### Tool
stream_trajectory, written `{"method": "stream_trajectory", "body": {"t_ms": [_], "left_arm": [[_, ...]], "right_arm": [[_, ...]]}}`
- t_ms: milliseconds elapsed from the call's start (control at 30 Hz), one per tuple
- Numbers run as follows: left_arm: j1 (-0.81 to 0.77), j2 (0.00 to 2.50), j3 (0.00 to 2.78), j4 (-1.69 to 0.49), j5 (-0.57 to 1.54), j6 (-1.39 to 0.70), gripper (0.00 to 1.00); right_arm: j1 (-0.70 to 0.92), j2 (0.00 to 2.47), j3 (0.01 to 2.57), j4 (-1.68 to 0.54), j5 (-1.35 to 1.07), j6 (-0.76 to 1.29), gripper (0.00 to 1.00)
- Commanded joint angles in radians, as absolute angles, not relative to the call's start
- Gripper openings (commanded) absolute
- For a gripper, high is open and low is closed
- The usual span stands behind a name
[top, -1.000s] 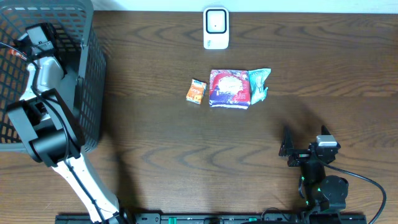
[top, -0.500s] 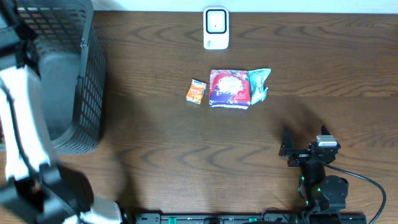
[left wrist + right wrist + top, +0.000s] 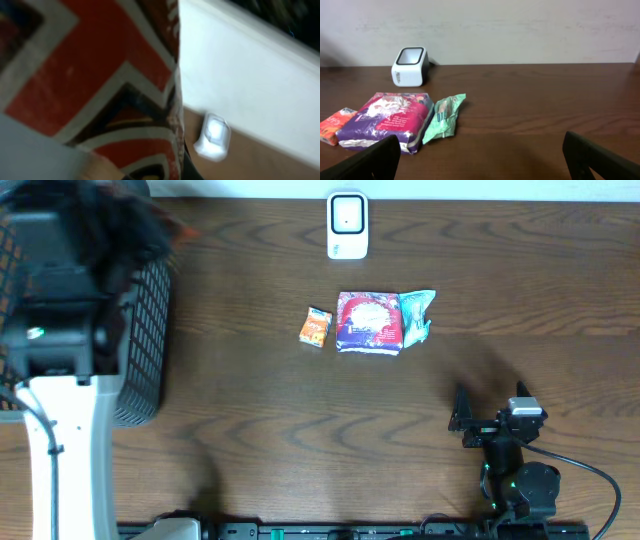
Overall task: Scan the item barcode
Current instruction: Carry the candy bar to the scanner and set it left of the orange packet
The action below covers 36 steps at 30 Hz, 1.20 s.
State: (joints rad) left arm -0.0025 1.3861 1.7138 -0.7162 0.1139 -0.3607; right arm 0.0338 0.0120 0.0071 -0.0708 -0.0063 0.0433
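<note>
A packet with a red, black and white pattern [image 3: 90, 75] fills the left half of the left wrist view, held close to the lens by my shut left gripper; its own fingertips are hidden behind the packet. From overhead the left arm [image 3: 60, 300] looms large and blurred over the basket, an orange-red edge of the packet [image 3: 178, 230] showing at its tip. The white scanner [image 3: 347, 224] stands at the table's far edge, also in the left wrist view [image 3: 212, 136] and right wrist view [image 3: 410, 65]. My right gripper [image 3: 490, 395] rests open near the front right, nothing between its fingers [image 3: 370, 160].
A dark mesh basket [image 3: 140, 330] sits at the left edge under the left arm. An orange packet [image 3: 317, 326], a pink and purple pack [image 3: 369, 322] and a green packet [image 3: 416, 315] lie in a row mid-table.
The left arm has risen out of the basket toward the overhead camera and swung right, carrying the red packet. The right arm and the table items have not moved.
</note>
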Motion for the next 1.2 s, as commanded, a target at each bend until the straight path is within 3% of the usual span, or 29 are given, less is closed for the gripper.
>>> {"method": "stream_trajectory", "body": {"t_ms": [0, 200, 433, 1033, 1167], "left_arm": [[-0.101, 1.446, 1.721, -0.751, 0.157, -0.26, 0.08], [-0.215, 1.586, 1.721, -0.847, 0.112, -0.097, 0.08], [-0.235, 1.795, 1.721, -0.96, 0.112, -0.084, 0.08], [-0.242, 2.099, 1.721, -0.908, 0.221, -0.05, 0.08], [-0.243, 2.116, 1.721, -0.9, 0.224, -0.049, 0.13]], "right_arm": [[0.02, 0.007, 0.006, -0.075, -0.002, 0.036, 0.99], [0.02, 0.007, 0.006, -0.075, -0.002, 0.036, 0.99], [0.02, 0.007, 0.006, -0.075, -0.002, 0.036, 0.99], [0.02, 0.007, 0.006, -0.075, -0.002, 0.036, 0.99], [0.02, 0.007, 0.006, -0.075, -0.002, 0.036, 0.99]]}}
